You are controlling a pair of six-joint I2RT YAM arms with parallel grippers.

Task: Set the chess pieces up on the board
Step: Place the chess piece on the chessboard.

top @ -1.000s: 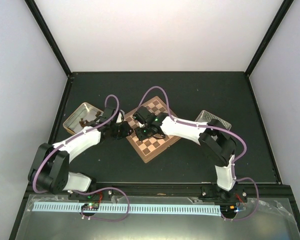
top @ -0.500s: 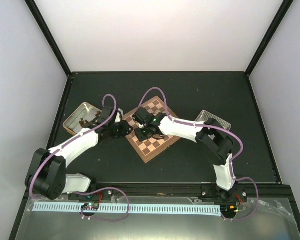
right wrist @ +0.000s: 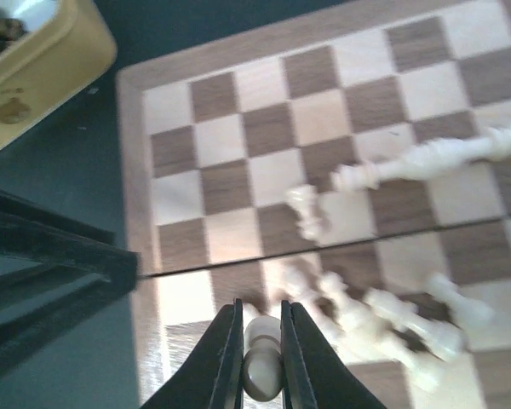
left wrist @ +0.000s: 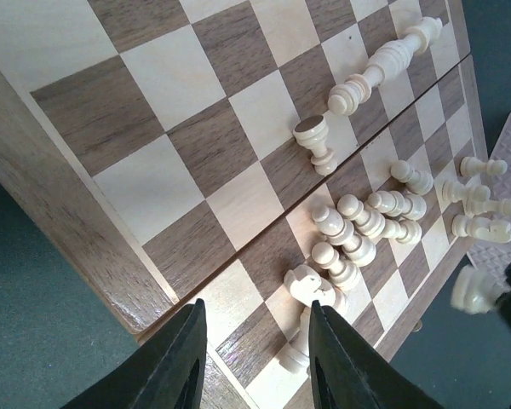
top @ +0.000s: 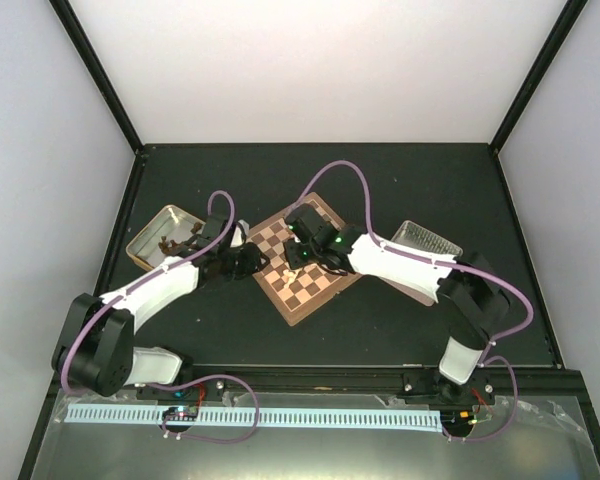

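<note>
Got a cream pawn [right wrist: 262, 368] pinched in the right hand [right wrist: 261, 315] over the board [right wrist: 264, 77], left hand [left wrist: 255, 308] spread and empty at its 9 o'clock edge, other cream pieces [left wrist: 358, 226] toppled in a heap.

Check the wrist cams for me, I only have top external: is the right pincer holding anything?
Observer: Yes. The right pincer is shut on a small cream piece, over the board.
Operator: Left pincer?
Observer: The left pincer is open, with nothing between its fingers, over the left edge of the board.
Operator: Are the pieces set up?
Observer: No. The left wrist view shows a heap of cream pieces lying toppled on the board.
</note>
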